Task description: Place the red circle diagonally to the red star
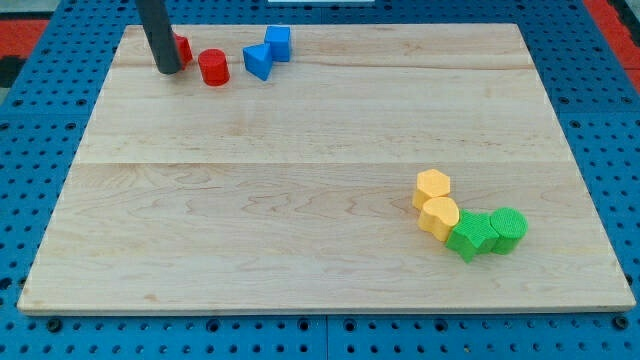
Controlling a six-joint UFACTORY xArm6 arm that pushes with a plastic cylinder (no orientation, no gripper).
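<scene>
Tip (pixel 167 70) rested bare beside red star (pixel 182 49); red circle (pixel 213 68) probably light, rigid, best pushed mid-side.

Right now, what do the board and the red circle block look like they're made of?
The pale wooden board looks like wood: visible grain and plank seams, matte finish. The red circle block looks like moulded plastic or painted wood, with uniform colour and a slight sheen; I cannot tell which. My tip rests just left of it.

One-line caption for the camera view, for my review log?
My tip rests at the board's top-left, hiding part of the red star, with the red circle just right of it.
</scene>
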